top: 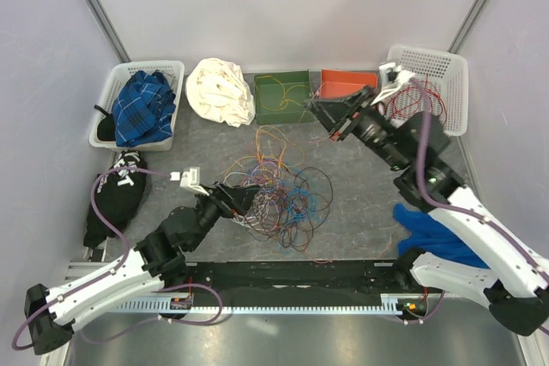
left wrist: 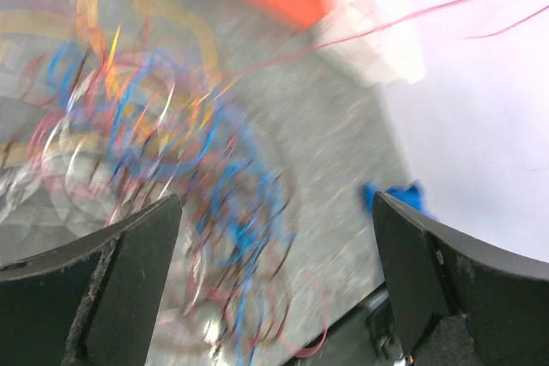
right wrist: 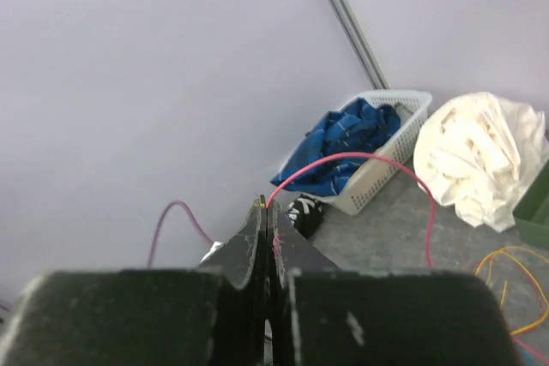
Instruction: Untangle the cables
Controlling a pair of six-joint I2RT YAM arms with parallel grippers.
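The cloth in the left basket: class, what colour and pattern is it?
The cloth is blue plaid with pale lines, clearest in the top view.

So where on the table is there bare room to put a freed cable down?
The table is bare between the cables and the blue cloth, the widest patch. A smaller one lies between the white cloth, the black bag and the cables. The middle is crowded: loops everywhere, with the open left hand at them.

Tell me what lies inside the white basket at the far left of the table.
A crumpled blue checked cloth fills the basket. A black thing shows at its near left corner. The cloth covers the floor, so anything under it is hidden.
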